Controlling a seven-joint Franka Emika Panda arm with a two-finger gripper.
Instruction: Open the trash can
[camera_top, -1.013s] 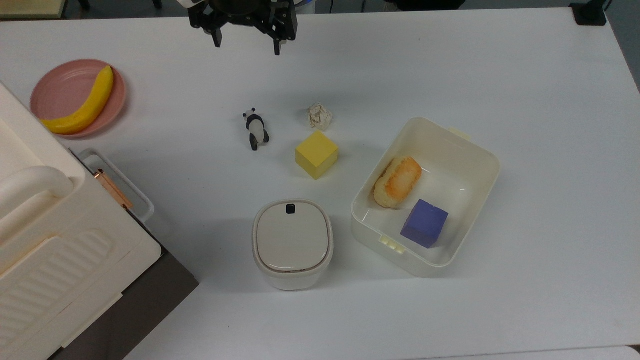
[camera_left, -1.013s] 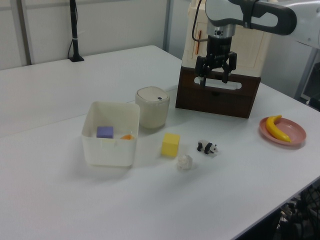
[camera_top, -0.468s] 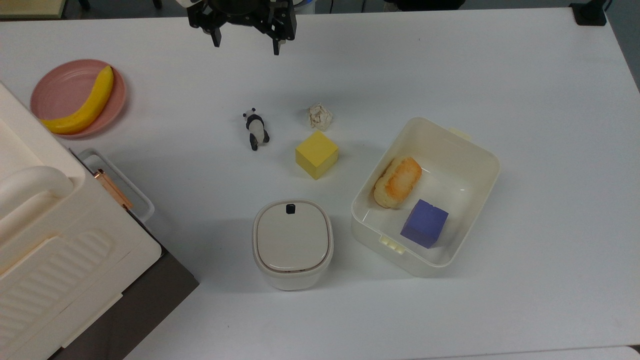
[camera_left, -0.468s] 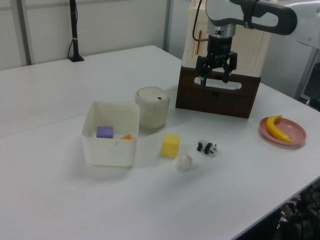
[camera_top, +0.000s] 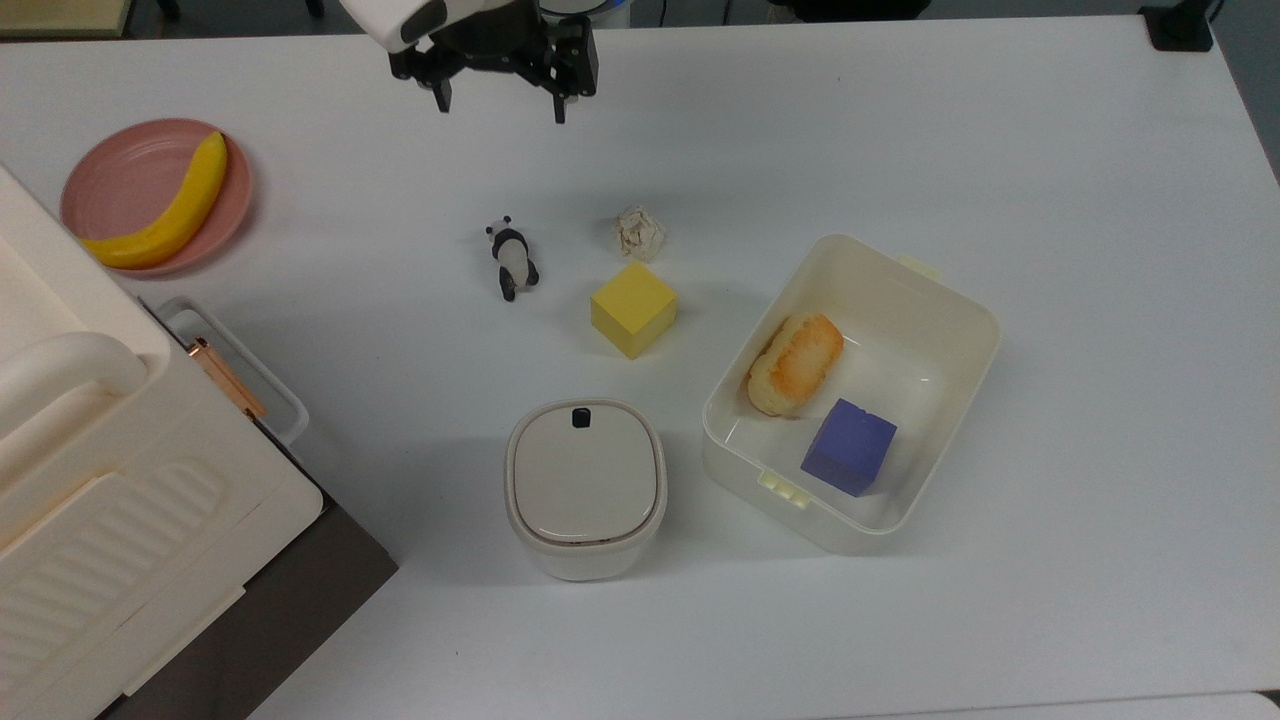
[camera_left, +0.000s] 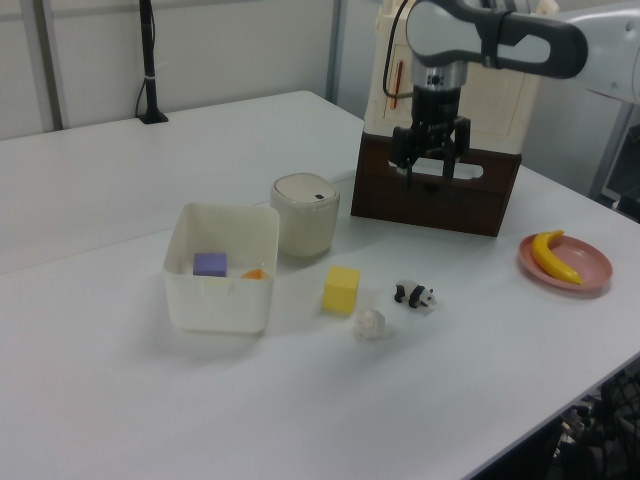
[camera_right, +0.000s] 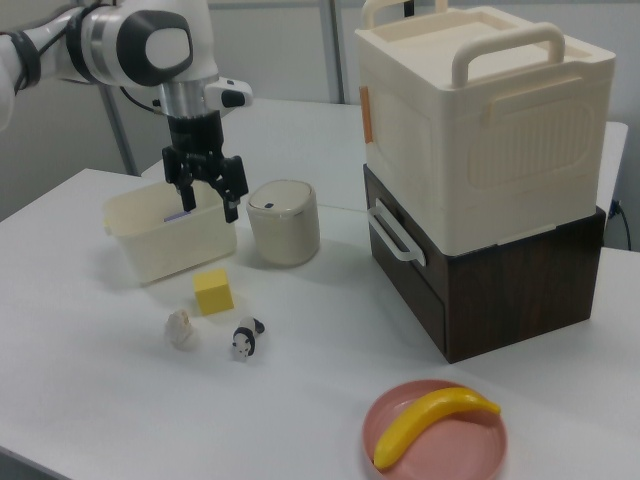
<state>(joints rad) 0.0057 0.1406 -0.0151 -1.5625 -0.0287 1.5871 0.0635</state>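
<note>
The trash can (camera_top: 585, 485) stands near the front middle of the table, small, cream-white, rounded-square, its beige lid shut flat. A small black button (camera_top: 579, 418) sits at the lid's far rim. The can also shows in the left view (camera_left: 305, 212) and the right view (camera_right: 283, 222). My gripper (camera_top: 500, 108) hangs open and empty high over the table's far side, well away from the can, fingers pointing down. It is seen in the left view (camera_left: 428, 172) and the right view (camera_right: 210, 208) too.
Between gripper and can lie a panda figure (camera_top: 513, 258), a crumpled paper ball (camera_top: 640, 233) and a yellow cube (camera_top: 633, 309). A cream tub (camera_top: 955, 300) with bread and a purple cube is at the top view's right. A pink plate (camera_top: 110, 170) with a banana and a big cream appliance (camera_top: 90, 440) occupy its left.
The gripper has shifted a little toward the table's middle, lower in the top view, still open. A white arm link has come into the top view. Nothing on the table moved.
</note>
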